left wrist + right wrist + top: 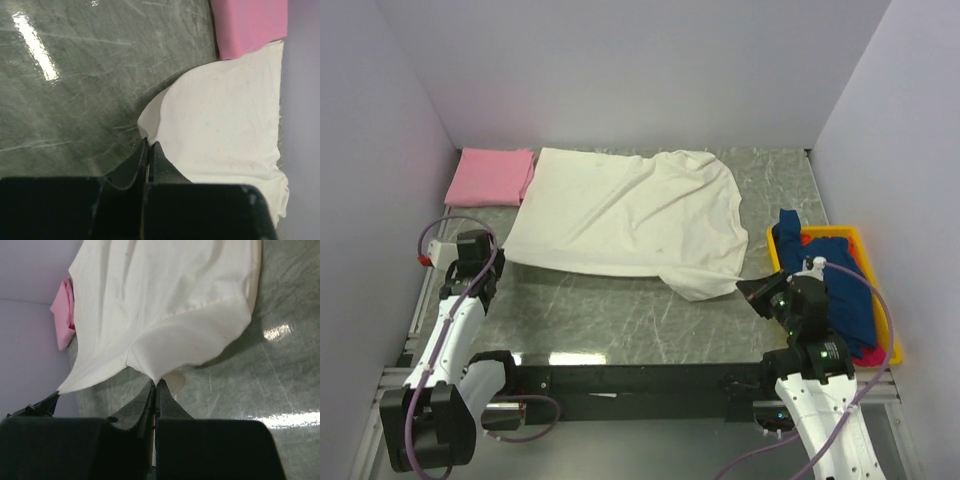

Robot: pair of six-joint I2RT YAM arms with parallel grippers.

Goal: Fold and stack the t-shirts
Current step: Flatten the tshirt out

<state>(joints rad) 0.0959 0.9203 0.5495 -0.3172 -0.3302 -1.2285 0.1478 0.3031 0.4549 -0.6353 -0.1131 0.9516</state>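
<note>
A cream-white t-shirt (630, 212) lies spread over the middle of the table. My left gripper (500, 254) is shut on its near left corner, seen in the left wrist view (149, 143) with cloth (225, 130) pinched between the tips. My right gripper (748, 289) is shut on its near right corner; the right wrist view (156, 382) shows the cream-white cloth (165, 305) pulled to a point in the jaws. A folded pink t-shirt (490, 176) lies at the far left. Dark blue (840, 280) and magenta (873, 352) shirts lie in the bin.
A yellow plastic bin (876, 270) stands at the right edge of the table, beside my right arm. Purple walls close in the left, back and right sides. The grey marbled tabletop (620, 315) shows in front of the cream-white shirt.
</note>
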